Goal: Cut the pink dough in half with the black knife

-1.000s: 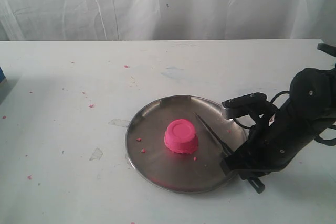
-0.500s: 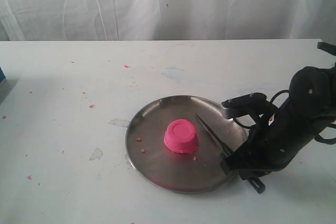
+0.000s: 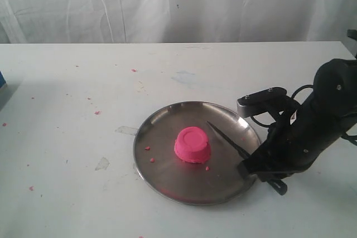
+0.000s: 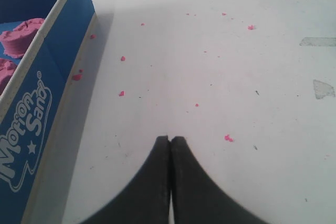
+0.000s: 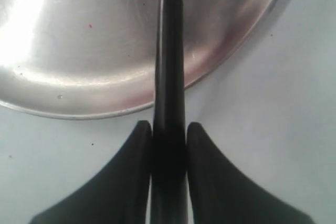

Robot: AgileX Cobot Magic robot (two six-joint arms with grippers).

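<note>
On the white tabletop [image 3: 67, 93] a round steel plate [image 3: 167, 179] sat a little toward four o'clock of the exterior view's centre. The pink dough [image 3: 193, 144], a single flat-topped dome and uncut, stood upright near the middle of the plate. A few pink crumbs [image 3: 149, 154] lay on the plate at about nine o'clock of the dough, and more were scattered across the tabletop.

The right gripper [image 3: 252, 166] was at the plate's four o'clock edge, its fingers closed tight on the handle of the black knife [image 3: 228, 140]. The blade ran from the gripper toward ten o'clock over the plate, its tip ending just beside the dough at about two o'clock of it, apart from it as far as the exterior view showed. In the right wrist view the knife [image 5: 169, 66] passed between the two fingers [image 5: 134, 171] and out over the plate's rim [image 5: 231, 51]; whether the blade touched the plate could not be told.

The left gripper [image 4: 170, 142] appeared only in its own wrist view, with its two fingertips pressed together and holding nothing, above bare tabletop speckled with crumbs. Beside it stood a blue box [image 4: 47, 103] with white lettering, holding pink lumps [image 4: 21, 35].
</note>
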